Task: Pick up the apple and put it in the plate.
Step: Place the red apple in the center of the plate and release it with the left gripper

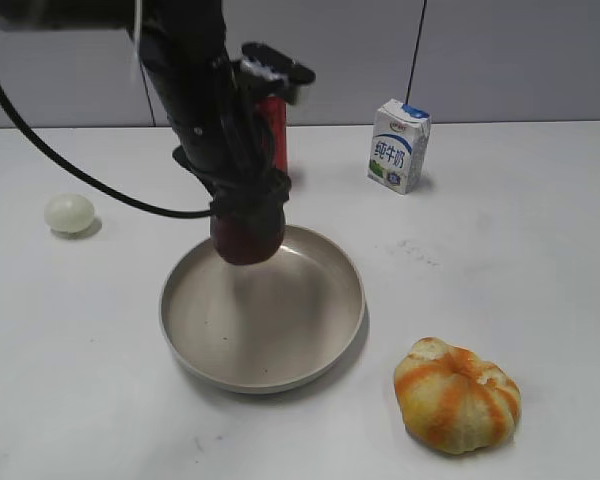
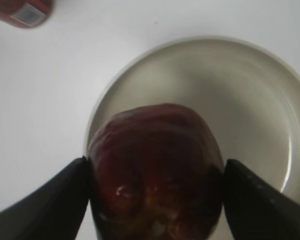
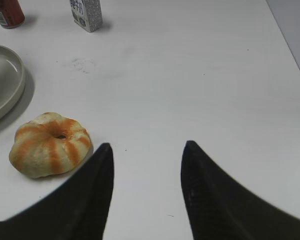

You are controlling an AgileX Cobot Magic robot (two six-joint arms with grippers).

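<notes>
Above the plate point(image 1: 310, 345), apple point(image 2: 155, 170) pinched between left claw point(image 2: 155, 200) fingers; right claw point(image 3: 146, 165) spread.

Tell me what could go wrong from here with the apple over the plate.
1. The left gripper holds the apple over the plate's floor, inside the rim; released here, it might still roll.
2. In the exterior view the apple seems to hang above the plate, so a drop could bounce.
3. The red can stands just behind the arm and could be knocked on retreat.
</notes>
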